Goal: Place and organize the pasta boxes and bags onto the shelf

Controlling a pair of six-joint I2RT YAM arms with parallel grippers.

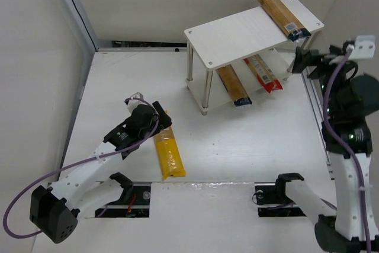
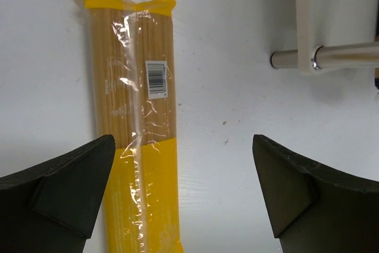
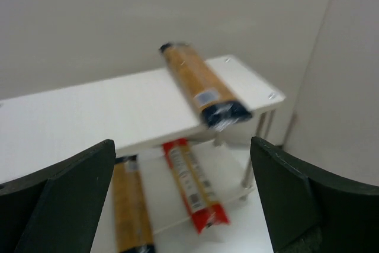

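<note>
- We are looking first at the near side of the desk (image 1: 237, 146), where the yellow pack (image 1: 167, 153) is lying flat. It is the only pack that is not on the shelf yet.
- Its long axis is running from near to far, only a little tilted.
- The left hand (image 1: 151, 117) is hovering over the far end of this pack, wide open and holding nothing.
- In the left wrist view the pack (image 2: 133, 117) is passing between the fingers of the hand (image 2: 183, 146) but closer to the left one. Its length is crossing the line on which the fingers close.
- We are judging that the left arm should take it with a small shift toward that side, because the right arm is well apart from it.
- Farther away, the shelf (image 1: 237, 34) is carrying three packs. An orange-brown pack (image 1: 234, 86) and the red pack (image 1: 265, 74) are lying on the lower tier, and another orange-brown pack (image 1: 281, 11) is lying on top.
- The right hand (image 1: 299, 60) is moving fast beside the right end of the shelf, wide open and empty.
</note>
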